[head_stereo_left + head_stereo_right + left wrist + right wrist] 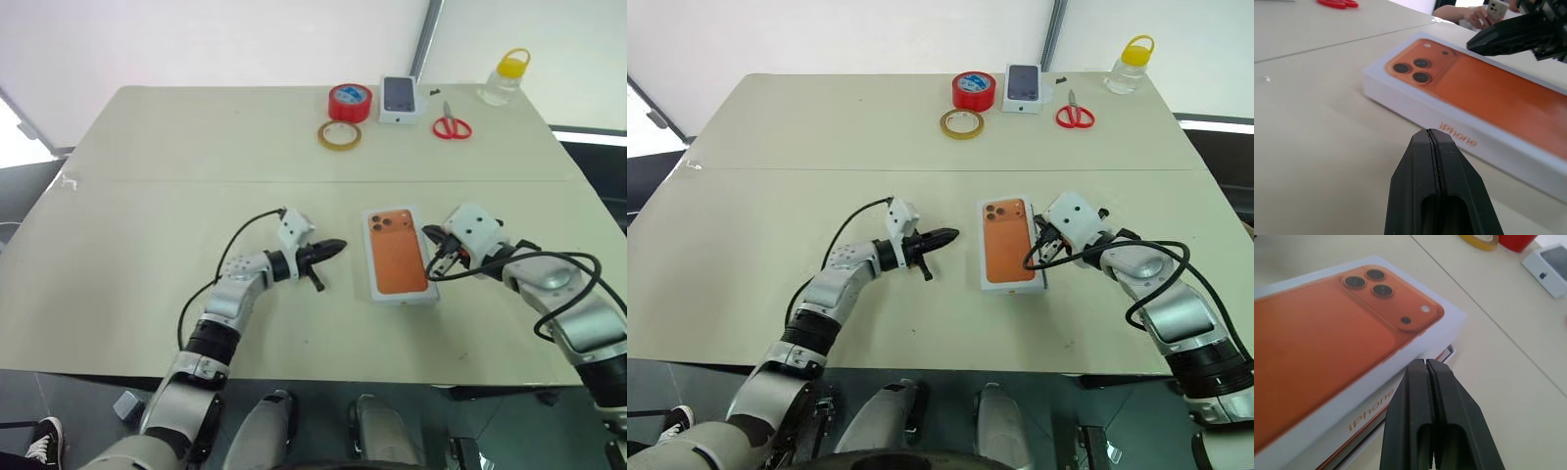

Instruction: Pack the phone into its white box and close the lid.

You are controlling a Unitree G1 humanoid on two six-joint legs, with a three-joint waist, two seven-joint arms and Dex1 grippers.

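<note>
I see my left gripper (pixel 336 248) lying low and level over the table (pixel 137 196), fingers pressed together on nothing, pointing at the box. My right gripper (pixel 1425 363) reaches in from the other side, fingers also pressed together, tip just beside the lid (pixel 397 253). That lid is white with an orange phone picture on top. My right wrist camera shows the lid not fully down, with a gap at its corner. My left wrist camera shows a person's hand (pixel 1475 15) far behind.
</note>
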